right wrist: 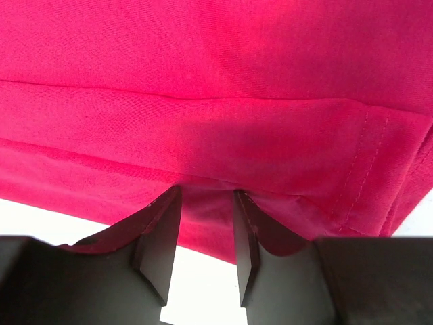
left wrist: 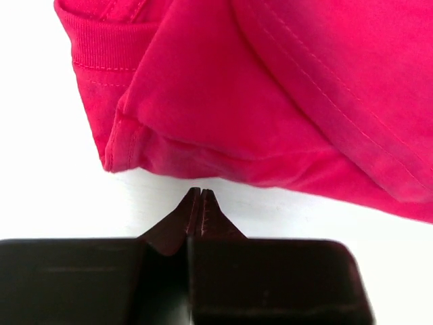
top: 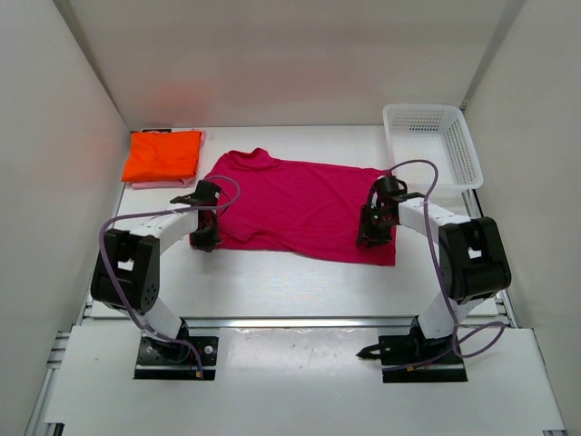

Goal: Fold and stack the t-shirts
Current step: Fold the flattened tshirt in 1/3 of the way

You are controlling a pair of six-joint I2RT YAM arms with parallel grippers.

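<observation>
3 shirts total: 1 magenta shirt (top: 300, 204) spread flat mid-desk (top: 300, 282), 1 orange shirt (top: 163, 154) folded on 1 pink shirt (top: 150, 184) far left. left fingers (left wrist: 211, 211) clenched empty just short of the magenta edge, right fingers (right wrist: 162, 230) parted around its hem, 1 basket (top: 431, 113) far right

A robot lab test cell, seen from above. Plain white panels (top: 290, 64) close in the back and both sides, boxing a bare white table (top: 290, 286). At the bottom of the frame, a left arm (top: 132, 272) and a right arm (top: 472, 259), both white and black, stand on black plates (top: 177, 356) bolted to what looks like a slotted metal rail (top: 290, 322). Loose purple cables (top: 427, 168) loop along each arm. The only household items are a shirt (top: 300, 204) spread mid-table, two folded shirts at the upper left and a white basket (top: 472, 154) at the upper right, laid out like test props.
</observation>
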